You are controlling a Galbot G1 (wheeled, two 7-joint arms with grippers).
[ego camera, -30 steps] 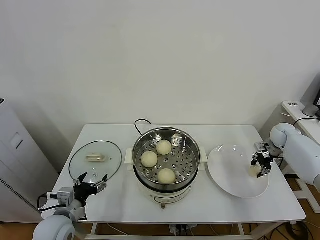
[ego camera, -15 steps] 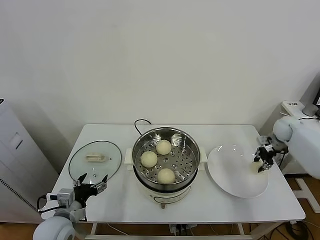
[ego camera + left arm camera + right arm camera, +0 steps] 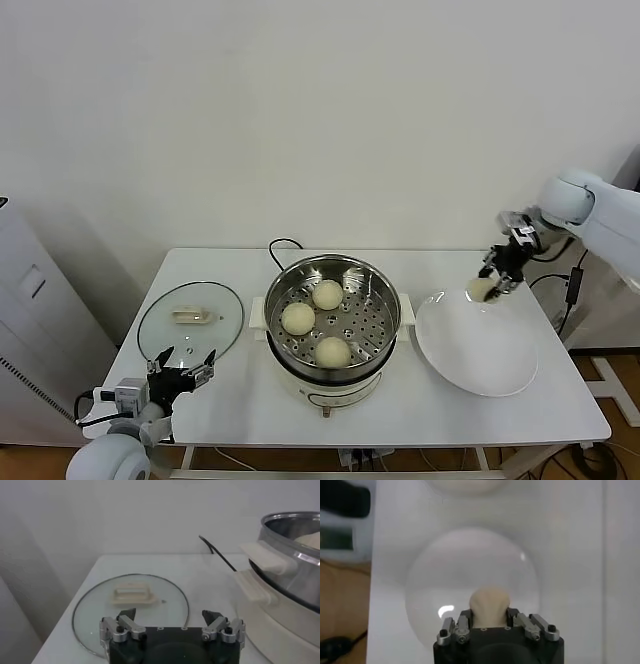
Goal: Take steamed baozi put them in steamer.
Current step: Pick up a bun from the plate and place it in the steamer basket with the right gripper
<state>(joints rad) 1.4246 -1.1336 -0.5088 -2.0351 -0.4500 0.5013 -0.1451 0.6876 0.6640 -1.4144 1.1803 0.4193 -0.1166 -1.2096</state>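
The steamer (image 3: 385, 285) stands at the table's middle, and three cream-white steamed baozi (image 3: 328, 294) lie on its perforated tray. A fourth baozi (image 3: 481, 289) hangs in the air above the white plate (image 3: 478, 360). My right gripper (image 3: 494, 277) is shut on it; in the right wrist view the bun (image 3: 489, 602) bulges out between the jaws. My left gripper (image 3: 182, 373) stays open and empty at the table's front left corner, near the glass lid (image 3: 190, 318). The steamer's side (image 3: 292, 575) shows in the left wrist view.
The glass lid (image 3: 131, 602) lies flat on the table left of the steamer. A black cord (image 3: 280, 245) runs from behind the steamer. The white plate (image 3: 440, 577) holds nothing. A wall stands just behind the table.
My right gripper closed on the baozi on the plate, then lifted it up and toward the steamer. The left arm has not moved.
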